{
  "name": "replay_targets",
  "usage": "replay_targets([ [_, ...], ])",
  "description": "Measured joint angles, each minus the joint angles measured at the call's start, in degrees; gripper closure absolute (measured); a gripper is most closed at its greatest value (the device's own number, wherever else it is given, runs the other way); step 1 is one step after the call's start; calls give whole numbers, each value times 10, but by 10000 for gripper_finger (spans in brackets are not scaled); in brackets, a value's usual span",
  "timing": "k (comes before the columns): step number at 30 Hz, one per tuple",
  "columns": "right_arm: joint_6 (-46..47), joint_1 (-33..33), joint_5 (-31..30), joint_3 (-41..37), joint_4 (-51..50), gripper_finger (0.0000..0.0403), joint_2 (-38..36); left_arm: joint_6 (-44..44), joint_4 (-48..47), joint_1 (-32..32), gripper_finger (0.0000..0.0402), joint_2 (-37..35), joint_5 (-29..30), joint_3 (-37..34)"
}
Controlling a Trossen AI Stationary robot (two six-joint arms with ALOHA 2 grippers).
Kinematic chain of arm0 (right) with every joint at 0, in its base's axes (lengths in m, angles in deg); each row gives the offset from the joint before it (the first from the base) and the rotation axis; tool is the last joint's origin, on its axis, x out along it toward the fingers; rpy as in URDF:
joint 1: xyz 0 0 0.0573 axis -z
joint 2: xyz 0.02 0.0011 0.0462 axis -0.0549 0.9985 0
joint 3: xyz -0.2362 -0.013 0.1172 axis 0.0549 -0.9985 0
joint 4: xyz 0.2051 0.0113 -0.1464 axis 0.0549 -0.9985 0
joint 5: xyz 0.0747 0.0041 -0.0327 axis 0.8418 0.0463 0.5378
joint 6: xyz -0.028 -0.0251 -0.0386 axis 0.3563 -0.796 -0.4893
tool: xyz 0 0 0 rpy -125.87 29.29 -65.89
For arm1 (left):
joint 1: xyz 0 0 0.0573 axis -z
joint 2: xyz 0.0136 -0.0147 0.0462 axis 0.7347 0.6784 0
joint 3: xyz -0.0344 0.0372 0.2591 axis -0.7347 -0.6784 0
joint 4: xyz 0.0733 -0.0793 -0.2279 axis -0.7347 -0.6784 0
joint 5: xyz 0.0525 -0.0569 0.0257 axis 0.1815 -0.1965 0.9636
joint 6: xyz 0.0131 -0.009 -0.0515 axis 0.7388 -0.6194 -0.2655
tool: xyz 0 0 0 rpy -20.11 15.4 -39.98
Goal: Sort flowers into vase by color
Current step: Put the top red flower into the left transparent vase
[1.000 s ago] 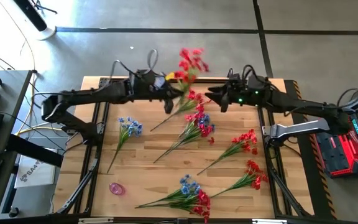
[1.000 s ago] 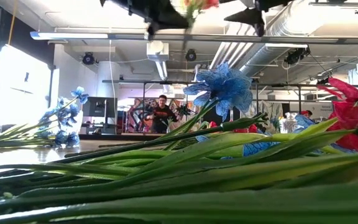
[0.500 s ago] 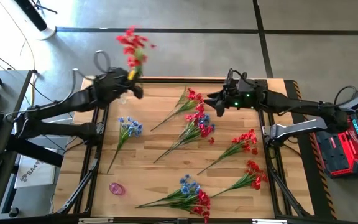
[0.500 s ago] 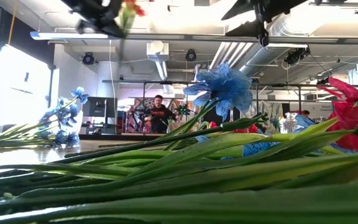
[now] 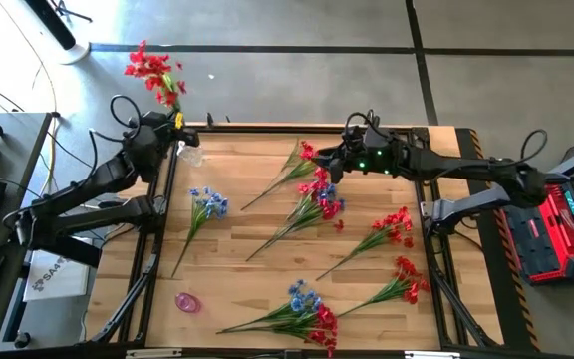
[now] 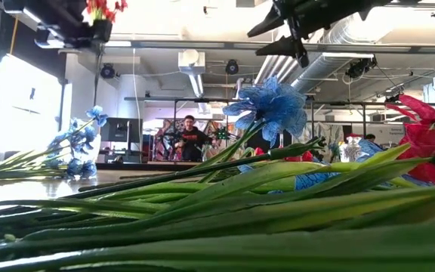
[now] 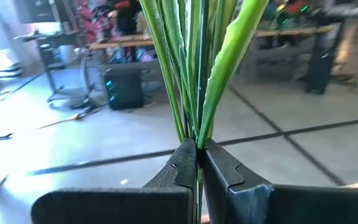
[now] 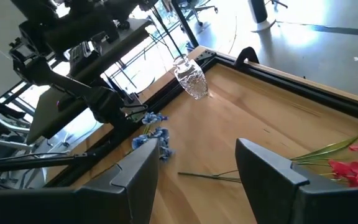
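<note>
My left gripper (image 5: 172,122) hovers over the table's far left corner, shut on a red flower spray whose blooms (image 5: 152,70) reach past the table edge. In the low view the blooms (image 6: 104,7) show at the top left. A clear glass vase (image 5: 189,153) stands on the table just below that gripper; the right wrist view shows the vase (image 8: 191,78) upright. My right gripper (image 5: 330,158) hangs open above the red flowers (image 5: 305,160) at the far middle. Blue sprays (image 5: 207,202) and red sprays (image 5: 392,224) lie flat on the wood. My left gripper pinches a bundle of green stems (image 7: 194,140) between its two fingers, at the stems' lower part. The stems and leaves fan out beyond the fingertips toward the blooms. The spray is lifted clear of the table, its stem ends reaching down to the vase's mouth.
A mixed red and blue bunch (image 5: 317,199) lies mid-table, another red spray (image 5: 407,274) at the right, and a red and blue pile (image 5: 302,309) near the front edge. A small pink thing (image 5: 186,301) lies near front left. A person (image 6: 193,136) stands far off in the room.
My left gripper has swung from the table's far middle to its far left corner, carrying the red spray, which stays lifted; the blooms now point out past the far left edge. My right gripper has sunk a little toward the red flowers, staying open.
</note>
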Motion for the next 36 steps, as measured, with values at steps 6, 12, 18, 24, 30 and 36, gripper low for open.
replay_targets([
  [6, 11, 0, 10, 0, 14, 204, 16, 8, -5, -29, 401, 0, -14, -2],
  [12, 10, 0, 10, 0, 17, 204, 16, -53, -67, -51, 401, 4, -15, -2],
  [18, 13, 0, 12, 0, 11, 204, 16, -140, -123, -74, 385, 32, -22, -2],
  [24, 34, 0, 19, 0, 7, 194, 16, -206, -155, -86, 334, 54, -72, -2],
  [30, 50, -9, 19, 0, -2, 191, 16, -221, -179, -95, 279, 59, -118, -1],
  [36, 67, -22, 20, 0, -3, 192, 16, -244, -265, -95, 250, 50, -146, 38],
])
